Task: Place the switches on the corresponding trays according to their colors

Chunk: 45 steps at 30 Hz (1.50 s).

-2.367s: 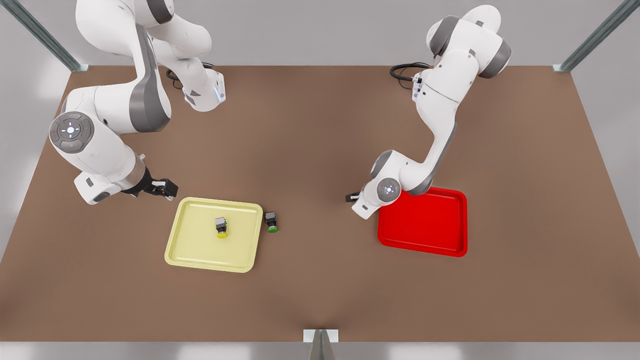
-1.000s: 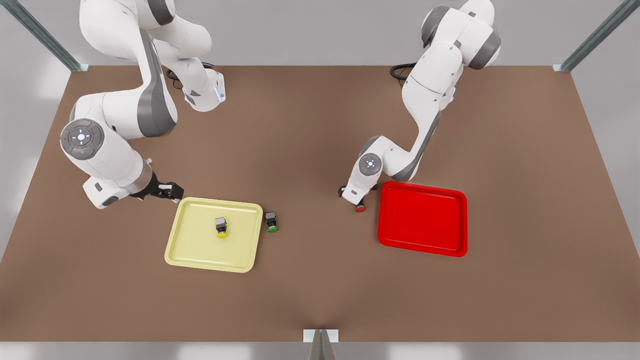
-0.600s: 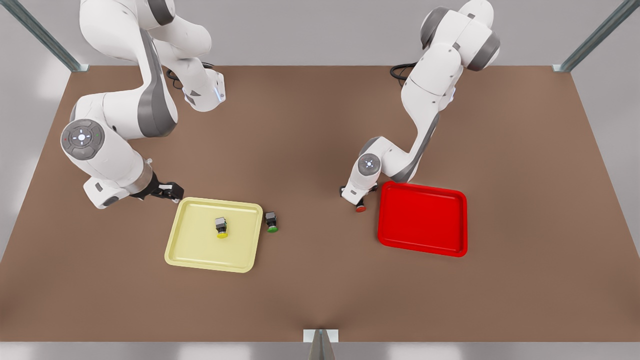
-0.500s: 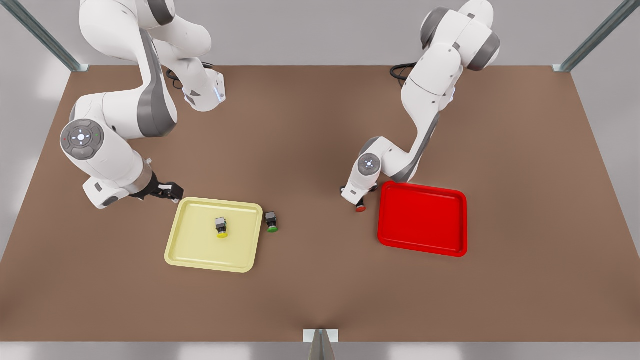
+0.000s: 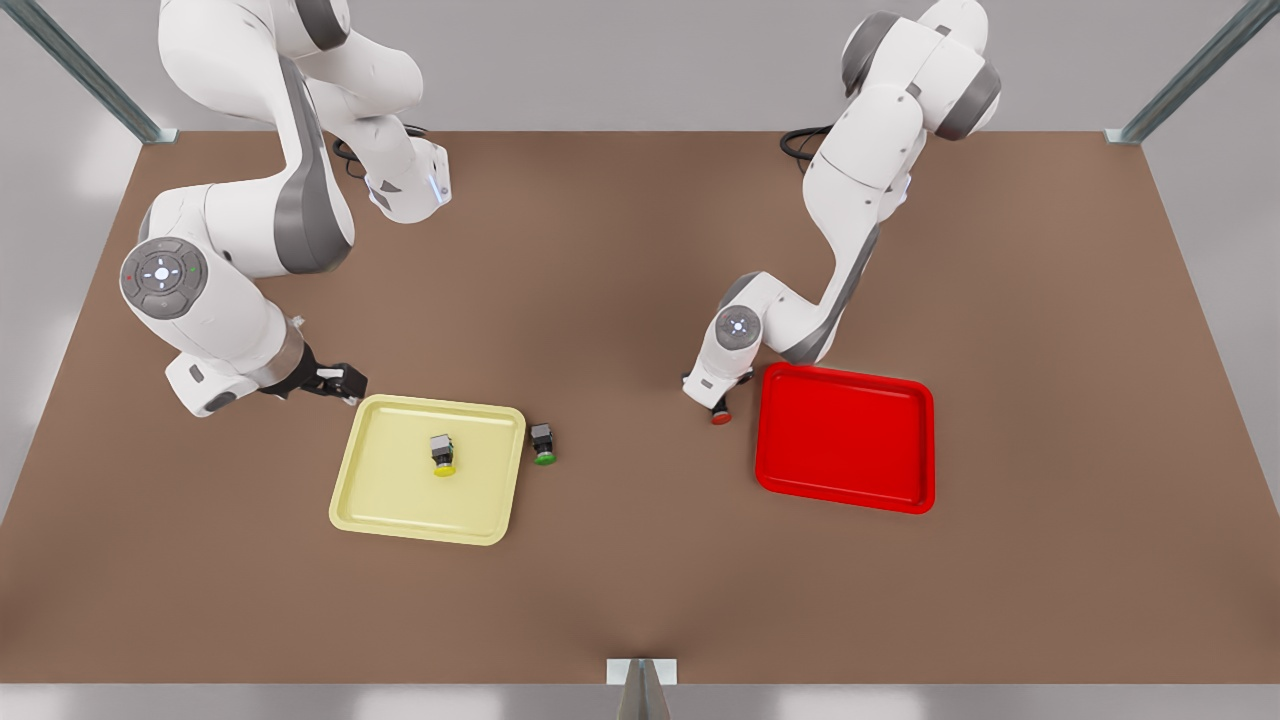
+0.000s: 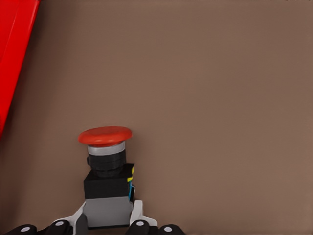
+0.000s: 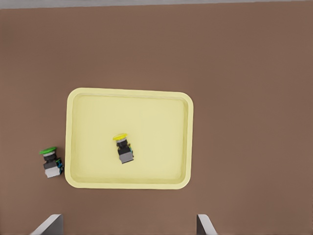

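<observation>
The red-capped switch (image 5: 721, 417) lies on the table just off the red tray (image 5: 850, 470), on the side toward the front view's left. My left gripper (image 5: 712, 405) is down at it, its fingers (image 6: 137, 223) pressed on both sides of the dark body of the red-capped switch (image 6: 105, 161), shut on it. An edge of the red tray (image 6: 14, 54) runs beside it. The yellow-capped switch (image 5: 443, 455) lies inside the pale yellow tray (image 5: 400, 495). My right gripper (image 5: 338, 381) hovers open off that tray's far left corner, looking at the yellow tray (image 7: 151, 122) and yellow-capped switch (image 7: 123, 148).
A green-capped switch (image 5: 543, 443) lies on the table right beside the yellow tray's edge, and the right wrist view has this green-capped switch (image 7: 50, 161) too. Brown table (image 5: 640, 580) stretches wide between the two trays and toward the near edge.
The left arm swung from over the red tray's corner toward the front view's left and came down onto the red-capped switch. The right arm drew slightly nearer the yellow tray. Both have held still lately.
</observation>
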Each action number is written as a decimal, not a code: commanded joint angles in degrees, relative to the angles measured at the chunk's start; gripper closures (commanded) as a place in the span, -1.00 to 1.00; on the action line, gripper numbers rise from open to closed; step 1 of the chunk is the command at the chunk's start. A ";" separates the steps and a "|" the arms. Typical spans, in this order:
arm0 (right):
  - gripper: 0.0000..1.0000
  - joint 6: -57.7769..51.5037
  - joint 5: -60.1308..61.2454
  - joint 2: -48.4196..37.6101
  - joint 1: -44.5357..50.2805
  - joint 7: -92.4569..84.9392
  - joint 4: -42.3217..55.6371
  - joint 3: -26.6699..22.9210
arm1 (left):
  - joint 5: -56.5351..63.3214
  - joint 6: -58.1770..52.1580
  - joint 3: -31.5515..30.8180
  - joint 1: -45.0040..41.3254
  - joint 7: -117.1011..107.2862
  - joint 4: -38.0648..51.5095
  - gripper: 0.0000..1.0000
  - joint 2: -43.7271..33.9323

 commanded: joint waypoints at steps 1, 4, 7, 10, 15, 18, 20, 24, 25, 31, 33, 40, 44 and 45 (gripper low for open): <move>-1.00 0.00 0.00 0.00 0.00 0.09 0.00 -0.08 | -0.03 0.00 0.00 0.00 0.02 0.00 0.01 0.00; -1.00 0.09 0.00 0.00 0.00 0.00 0.00 -0.08 | -0.03 0.09 -0.09 0.00 0.02 0.09 0.02 0.09; -1.00 0.09 -0.09 0.08 0.09 0.09 0.00 0.01 | -0.12 -0.44 -0.18 0.00 -0.07 -0.26 0.02 -1.76; -1.00 0.09 0.00 0.00 0.09 0.00 0.00 -0.08 | -0.12 -3.51 -0.35 1.75 1.51 -0.88 0.02 -5.89; -1.00 0.09 0.00 0.00 0.00 0.09 0.00 -0.08 | 0.15 -8.52 -0.53 10.45 12.41 0.53 0.02 -9.67; -1.00 -0.09 0.00 0.00 0.00 0.09 0.00 -0.08 | 0.23 -11.42 -0.53 16.52 21.46 2.37 0.02 -10.46; -1.00 -0.17 0.00 0.00 0.09 0.09 0.00 0.01 | 1.81 -11.16 -0.53 18.80 23.40 2.46 0.02 -10.02; -1.00 0.00 0.00 0.00 0.00 0.09 -0.09 -0.08 | 2.61 -10.37 -0.53 20.65 24.63 2.90 0.02 -8.00; -1.00 0.00 0.00 0.00 0.09 0.09 -0.09 0.01 | 2.61 -10.28 -0.53 20.65 24.63 2.81 0.02 -7.04; -1.00 0.09 0.00 0.00 0.09 0.09 -0.09 0.01 | 2.52 -9.05 -0.53 20.91 24.45 2.46 -1.00 -5.89; -1.00 0.09 0.00 0.00 0.09 0.09 -0.09 0.01 | 2.52 -9.14 -0.53 20.48 24.36 2.46 -1.00 -6.33; -1.00 0.00 0.00 0.00 0.09 0.09 -0.09 0.01 | 2.26 -47.27 -4.83 20.83 24.63 28.73 -1.00 -16.34; -1.00 0.09 0.00 0.00 0.09 0.09 -0.09 0.01 | 1.82 -56.51 -1.41 21.97 37.46 28.65 -1.00 -28.56; -1.00 0.09 0.00 0.00 0.09 0.00 -0.09 0.01 | 0.68 -58.18 2.46 21.79 42.63 28.56 -1.00 -30.85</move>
